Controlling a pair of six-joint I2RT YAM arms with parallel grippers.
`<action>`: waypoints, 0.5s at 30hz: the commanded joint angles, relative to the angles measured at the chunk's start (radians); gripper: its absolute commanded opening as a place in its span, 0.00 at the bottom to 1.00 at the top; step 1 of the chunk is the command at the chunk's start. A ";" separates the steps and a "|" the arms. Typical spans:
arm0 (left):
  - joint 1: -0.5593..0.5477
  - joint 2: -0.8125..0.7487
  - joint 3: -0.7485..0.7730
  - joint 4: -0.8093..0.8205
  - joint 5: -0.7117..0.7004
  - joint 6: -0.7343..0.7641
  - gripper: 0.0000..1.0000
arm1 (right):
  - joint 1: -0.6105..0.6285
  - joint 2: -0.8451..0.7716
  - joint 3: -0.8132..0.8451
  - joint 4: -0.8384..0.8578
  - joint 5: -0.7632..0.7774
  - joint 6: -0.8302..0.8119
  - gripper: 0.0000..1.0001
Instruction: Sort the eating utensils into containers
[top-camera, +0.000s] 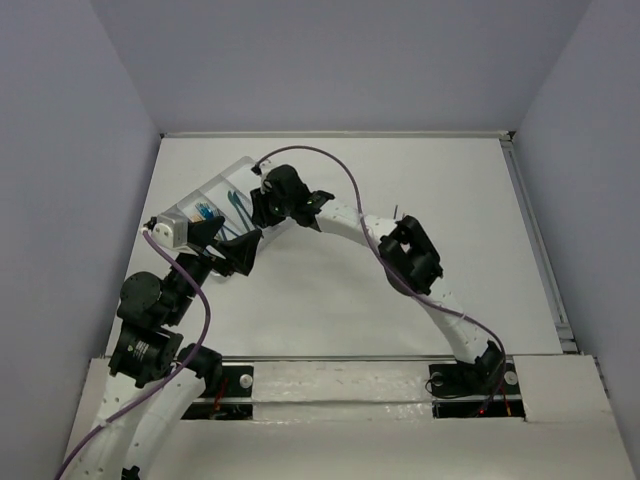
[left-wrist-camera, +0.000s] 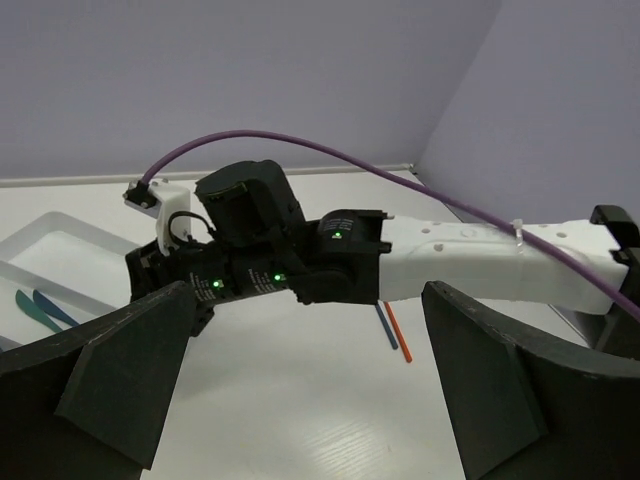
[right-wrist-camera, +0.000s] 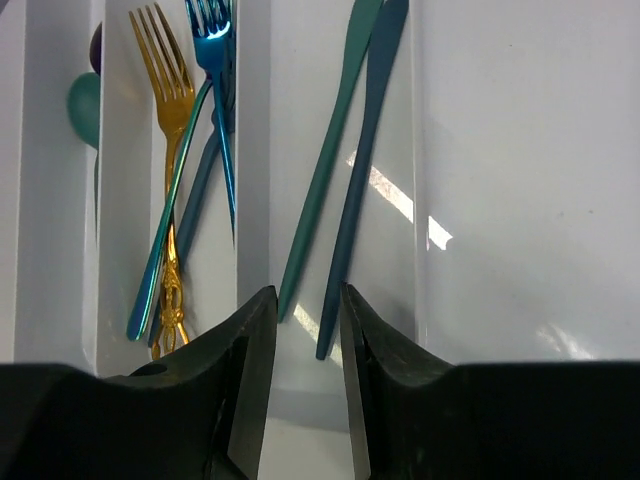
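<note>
The translucent white tray (top-camera: 222, 178) lies at the far left of the table. In the right wrist view its dividers (right-wrist-camera: 253, 150) separate a teal knife (right-wrist-camera: 325, 170) and a dark blue knife (right-wrist-camera: 365, 170) from a gold fork (right-wrist-camera: 170, 90), a blue fork (right-wrist-camera: 215, 60) and a teal one; a teal spoon (right-wrist-camera: 83, 105) lies further left. My right gripper (right-wrist-camera: 307, 305) hangs open and empty over the knife handles' near ends. My left gripper (left-wrist-camera: 305, 345) is wide open and empty above bare table beside the tray (left-wrist-camera: 60, 235). A blue and an orange utensil handle (left-wrist-camera: 392, 332) lie on the table, partly hidden under the right arm.
The right arm (top-camera: 400, 250) arches across the middle of the table to the tray, its purple cable (top-camera: 340, 170) looping above. Grey walls close in the table on three sides. A raised rail (top-camera: 530, 230) runs along the right edge.
</note>
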 joint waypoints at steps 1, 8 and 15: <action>-0.005 -0.002 0.030 0.050 0.002 0.008 0.99 | 0.007 -0.287 -0.249 0.201 0.163 0.036 0.36; -0.005 -0.022 0.030 0.049 -0.001 0.007 0.99 | -0.065 -0.620 -0.719 0.213 0.494 0.119 0.30; -0.016 -0.036 0.030 0.050 0.002 0.004 0.99 | -0.259 -0.900 -1.170 0.136 0.605 0.240 0.29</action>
